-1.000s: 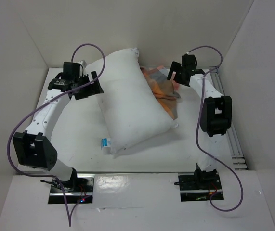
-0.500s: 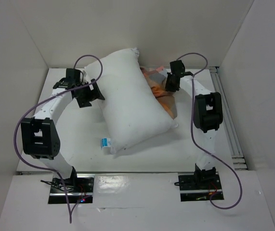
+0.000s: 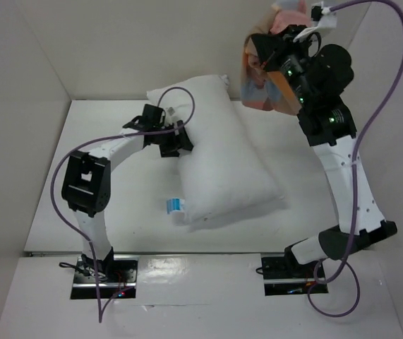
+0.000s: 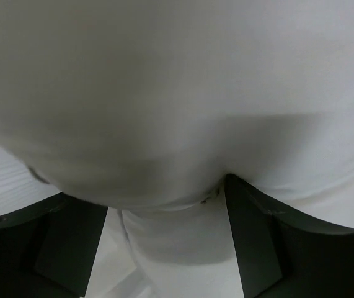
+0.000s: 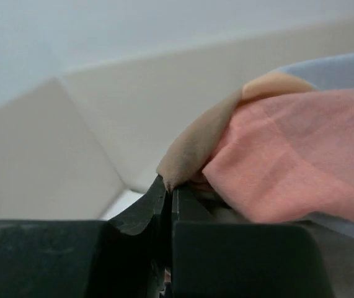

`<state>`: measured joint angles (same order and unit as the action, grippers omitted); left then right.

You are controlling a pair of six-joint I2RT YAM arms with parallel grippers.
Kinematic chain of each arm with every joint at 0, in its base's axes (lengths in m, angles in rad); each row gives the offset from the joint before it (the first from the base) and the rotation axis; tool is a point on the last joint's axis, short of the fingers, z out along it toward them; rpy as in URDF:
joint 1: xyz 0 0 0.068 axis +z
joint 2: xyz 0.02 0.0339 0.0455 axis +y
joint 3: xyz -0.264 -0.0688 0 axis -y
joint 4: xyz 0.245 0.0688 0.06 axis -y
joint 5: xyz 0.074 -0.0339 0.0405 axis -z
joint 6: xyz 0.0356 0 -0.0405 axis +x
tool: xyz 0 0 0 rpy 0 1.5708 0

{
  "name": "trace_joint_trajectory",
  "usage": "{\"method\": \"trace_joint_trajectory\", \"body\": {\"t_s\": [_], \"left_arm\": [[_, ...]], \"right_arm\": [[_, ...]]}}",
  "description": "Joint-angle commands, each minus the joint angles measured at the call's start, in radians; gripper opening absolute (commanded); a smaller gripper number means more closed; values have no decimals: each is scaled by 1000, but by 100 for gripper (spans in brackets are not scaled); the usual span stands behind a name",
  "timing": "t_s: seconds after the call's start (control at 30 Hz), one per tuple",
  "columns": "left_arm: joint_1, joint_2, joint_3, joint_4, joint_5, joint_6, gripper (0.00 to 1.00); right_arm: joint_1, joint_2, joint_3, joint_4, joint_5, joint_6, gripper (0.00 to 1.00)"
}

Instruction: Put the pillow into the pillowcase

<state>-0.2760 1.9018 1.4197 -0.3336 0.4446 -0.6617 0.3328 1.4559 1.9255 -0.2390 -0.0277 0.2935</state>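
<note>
— Rising off the table, the right gripper is carrying the pillowcase up near the back wall, and the pillow is sliding rightward.
— How is the pillow lying?
— Plump, white, slanting across the middle, blue label at its near-left edge, open tabletop showing on either side.
— And the cloth?
— Hanging bunched, orange and blue, pinched tight between the right fingers. The left gripper is pushing into the pillow's left edge, fingers spread.

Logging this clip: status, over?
Right pincer shut on pillowcase, held high. Left pincer open against pillow edge. Pillow uncased, flat on table. No obstruction seen.
</note>
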Motion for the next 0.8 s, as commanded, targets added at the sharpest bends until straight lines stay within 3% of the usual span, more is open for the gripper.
{"method": "trace_joint_trajectory", "body": {"t_s": [0.0,0.07,0.17,0.27,0.47,0.57,0.63,0.77], "left_arm": [[-162,95,123,45,86,-52,87],[-219,152,183,45,97,-65,87],[-219,152,220,-7,48,-90,88],[-146,10,122,-39,-25,-90,88],[188,-362,-4,-235,-231,-69,90],[391,-460,7,-350,-348,-41,94],[524,-524,7,-363,-348,-23,94],[551,-546,73,-403,-292,2,94]], "right_arm": [[44,12,42,106,-104,-7,0],[74,38,88,106,-127,5,0],[104,73,101,95,-178,21,0],[144,106,66,83,-224,45,0],[241,185,-9,135,-310,84,0],[288,259,-10,110,-328,84,0],[299,331,-20,84,-342,93,0],[345,475,52,4,-376,93,0]]}}
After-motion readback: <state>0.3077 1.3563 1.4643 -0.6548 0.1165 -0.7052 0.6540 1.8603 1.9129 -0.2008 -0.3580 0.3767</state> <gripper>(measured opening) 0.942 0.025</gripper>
